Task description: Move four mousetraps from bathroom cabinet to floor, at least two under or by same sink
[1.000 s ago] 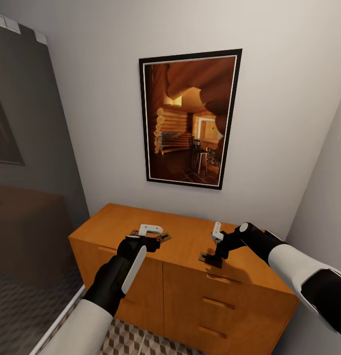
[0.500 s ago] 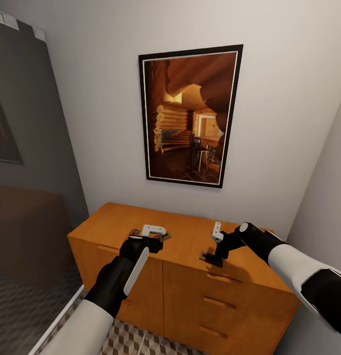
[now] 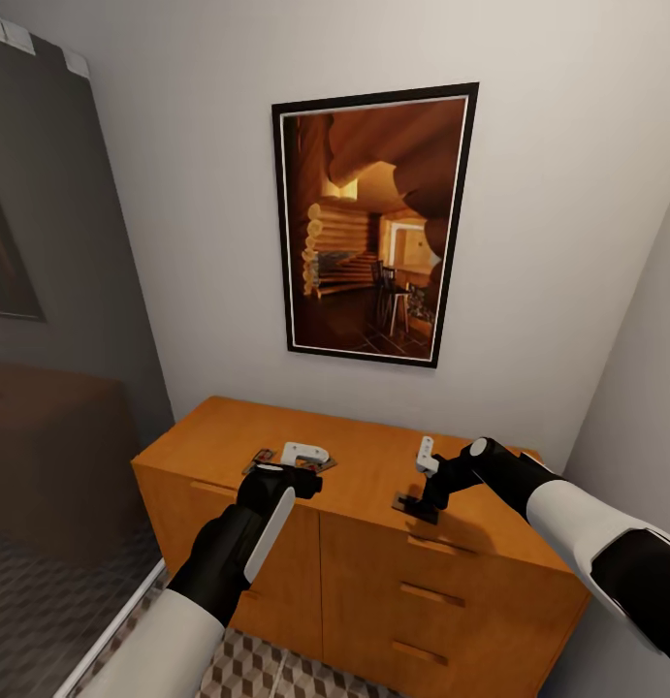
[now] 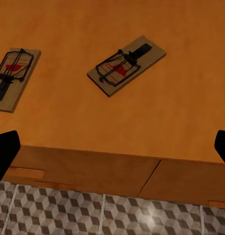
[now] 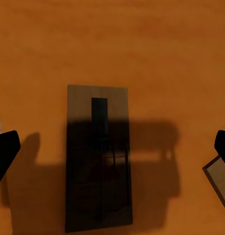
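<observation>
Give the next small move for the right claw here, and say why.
Probably lower the right claw straight down onto the mousetrap and close. In the right wrist view the trap lies flat on the cabinet top, centred between the two wide-apart fingertips, with the claw's shadow across it, so the claw looks aligned but not yet down.
</observation>
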{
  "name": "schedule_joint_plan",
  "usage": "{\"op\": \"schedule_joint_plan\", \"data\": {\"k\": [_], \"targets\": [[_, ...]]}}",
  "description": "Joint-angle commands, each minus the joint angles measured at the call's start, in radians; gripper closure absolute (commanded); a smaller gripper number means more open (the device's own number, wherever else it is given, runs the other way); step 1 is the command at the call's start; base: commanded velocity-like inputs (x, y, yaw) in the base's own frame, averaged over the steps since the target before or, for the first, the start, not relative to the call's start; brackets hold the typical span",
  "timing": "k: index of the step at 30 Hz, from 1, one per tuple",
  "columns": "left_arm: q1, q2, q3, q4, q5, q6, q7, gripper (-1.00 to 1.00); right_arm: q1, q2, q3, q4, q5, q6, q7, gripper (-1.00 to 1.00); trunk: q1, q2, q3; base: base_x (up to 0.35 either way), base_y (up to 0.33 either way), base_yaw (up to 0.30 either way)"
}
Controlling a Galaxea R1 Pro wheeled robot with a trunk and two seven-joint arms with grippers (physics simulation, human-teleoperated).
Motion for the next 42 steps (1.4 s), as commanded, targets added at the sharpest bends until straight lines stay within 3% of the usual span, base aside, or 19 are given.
{"op": "schedule_joint_plan", "data": {"k": [1, 26, 42], "targets": [[-0.001, 0.000, -0.001, -0.001, 0.010, 0.003, 0.009, -1.00, 0.000, 0.000, -0.002, -0.003, 0.005, 0.008, 0.007, -1.00, 0.000, -0.001, -0.002, 0.000, 0.000, 0.000], [-0.001, 0.000, -0.002, -0.001, 0.010, 0.004, 0.009, -1.00, 0.000, 0.003, -0.001, -0.003, 0.005, 0.008, 0.018, -1.00, 0.000, -0.001, -0.002, 0.000, 0.000, 0.000], [-0.001, 0.000, -0.002, -0.001, 0.010, 0.002, 0.009, -1.00, 0.000, 0.003, -0.001, -0.003, 0.005, 0.008, 0.018, -1.00, 0.062, -0.113, -0.052, 0.000, 0.000, 0.000]]}}
